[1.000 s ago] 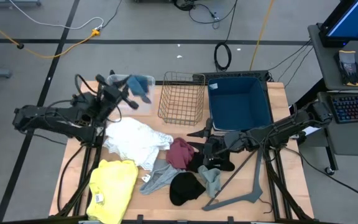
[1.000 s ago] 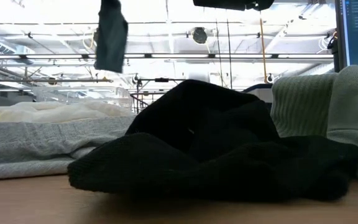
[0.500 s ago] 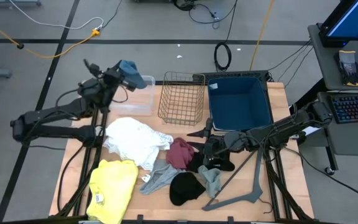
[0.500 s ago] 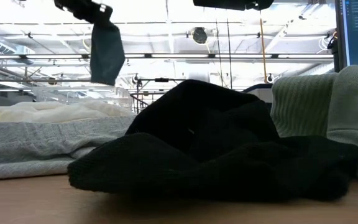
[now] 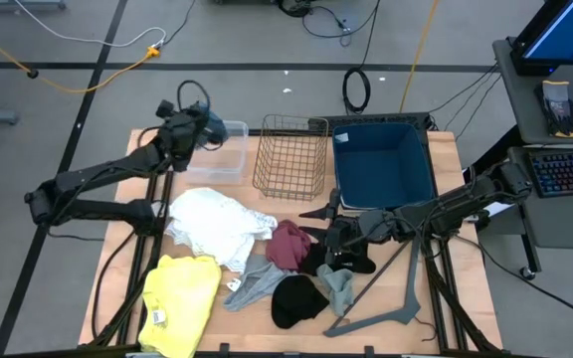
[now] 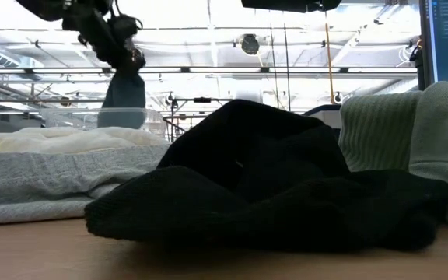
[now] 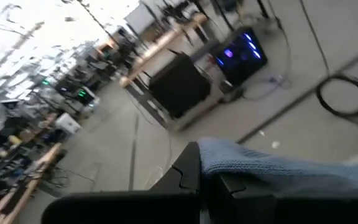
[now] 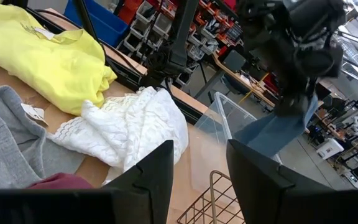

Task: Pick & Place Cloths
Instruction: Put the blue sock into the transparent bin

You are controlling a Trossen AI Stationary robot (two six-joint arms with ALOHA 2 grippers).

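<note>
The blue cloth [image 5: 207,127] hangs pinched in the left gripper [image 5: 189,126] — fingers fully closed on it, the fabric dangling straight down over the clear plastic bin [image 5: 222,154] just below. From table level the cloth [image 6: 123,99] droops from the gripper [image 6: 123,54] with its lower end behind the bin's rim [image 6: 131,113]; whether it touches inside, I cannot tell. The left wrist camera shows the blue knit [image 7: 272,168] lying across the gripper's own dark fingers [image 7: 188,177].

Beside that bin, away from the left arm, stand the wire basket [image 5: 291,157] and then the blue tub [image 5: 384,164].

The right gripper [image 5: 332,234] waits high above mid-table, fingers partly apart and holding nothing, with the maroon cloth [image 5: 288,244] just beside it and the black cloth [image 5: 296,300] and grey hanger [image 5: 391,298] nearby. Beyond it lie the white cloth [image 5: 217,224], yellow cloth [image 5: 179,303] and grey cloth [image 5: 252,281].
</note>
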